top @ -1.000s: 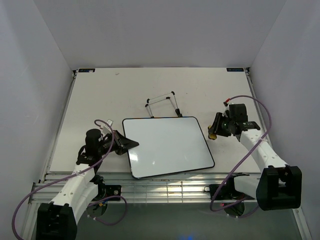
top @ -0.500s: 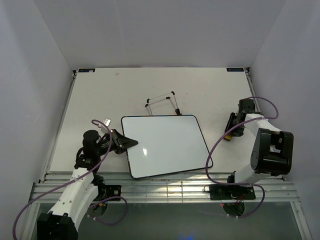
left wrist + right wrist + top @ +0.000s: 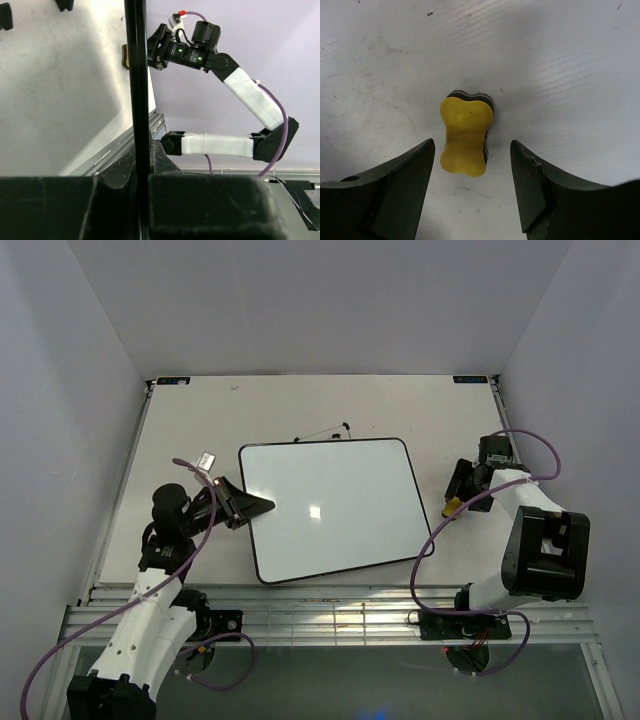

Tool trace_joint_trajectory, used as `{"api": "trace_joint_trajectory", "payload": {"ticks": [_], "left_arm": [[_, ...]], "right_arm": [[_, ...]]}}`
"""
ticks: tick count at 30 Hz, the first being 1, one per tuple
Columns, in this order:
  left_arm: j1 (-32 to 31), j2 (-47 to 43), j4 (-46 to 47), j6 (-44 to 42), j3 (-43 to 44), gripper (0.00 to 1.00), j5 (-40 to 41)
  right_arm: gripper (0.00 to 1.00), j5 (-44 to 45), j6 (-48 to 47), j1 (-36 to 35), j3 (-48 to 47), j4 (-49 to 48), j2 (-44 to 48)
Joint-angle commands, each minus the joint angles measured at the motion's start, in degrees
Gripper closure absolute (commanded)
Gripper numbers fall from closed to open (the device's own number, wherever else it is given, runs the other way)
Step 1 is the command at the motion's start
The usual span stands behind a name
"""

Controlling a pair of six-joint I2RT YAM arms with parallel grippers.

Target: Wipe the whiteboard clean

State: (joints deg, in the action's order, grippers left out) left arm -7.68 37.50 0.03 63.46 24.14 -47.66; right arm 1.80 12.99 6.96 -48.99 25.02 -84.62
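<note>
The whiteboard (image 3: 335, 508), blank and glossy, is held up over the middle of the table (image 3: 200, 420), towards its near edge, and its far rim hides most of a wire stand (image 3: 322, 432). The left gripper (image 3: 257, 505) is clamped on the board's left rim, with the black edge pinched between its fingers. Near the board's right rim, the right gripper (image 3: 472, 150) is spread wide and grips nothing. Its fingers flank a yellow eraser (image 3: 465, 132) on the table without touching it.

The whiteboard (image 3: 330, 510) is held up over the middle of the table (image 3: 190, 430), its left edge between the left gripper (image 3: 260, 505) fingers. A wire stand (image 3: 325, 432) sits just behind it. To its right, an eraser (image 3: 466, 136) lies on the table between the right gripper (image 3: 471, 144) fingers, which are spread apart
</note>
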Motion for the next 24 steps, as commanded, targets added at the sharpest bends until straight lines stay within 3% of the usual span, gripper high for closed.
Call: {"api": "trace_joint_trajectory", "payload": {"ticks": [1,6,11,13,20,24], "left_arm": [[-0.1,-0.2,6.7,1.9,6.3,1.0,-3.3],[-0.1,3.0,8.5,-0.8,10.2,1.0,-0.3],[-0.1,7.4,17.7,-2.9,12.6,1.0,3.3],[-0.1,10.5,22.3,-2.4,13.1,1.0,3.9],[-0.1,24.7,39.3,-4.9,16.9,1.0,4.3],[0.1,33.5,48.3,-8.4,21.0,1.0,3.8]], "right_arm": [[0.32,0.8,0.1,0.1,-1.6,-0.5,1.1],[0.29,0.0,0.5,0.1,-1.8,-0.3,8.8],[0.03,-1.1,1.5,0.7,-3.6,1.8,20.7],[0.1,-4.2,2.1,0.7,-3.0,0.3,23.8],[0.1,-20.8,3.6,0.7,-1.6,-2.9,32.3],[0.1,-23.9,3.1,0.6,-1.2,-3.1,34.7]]}}
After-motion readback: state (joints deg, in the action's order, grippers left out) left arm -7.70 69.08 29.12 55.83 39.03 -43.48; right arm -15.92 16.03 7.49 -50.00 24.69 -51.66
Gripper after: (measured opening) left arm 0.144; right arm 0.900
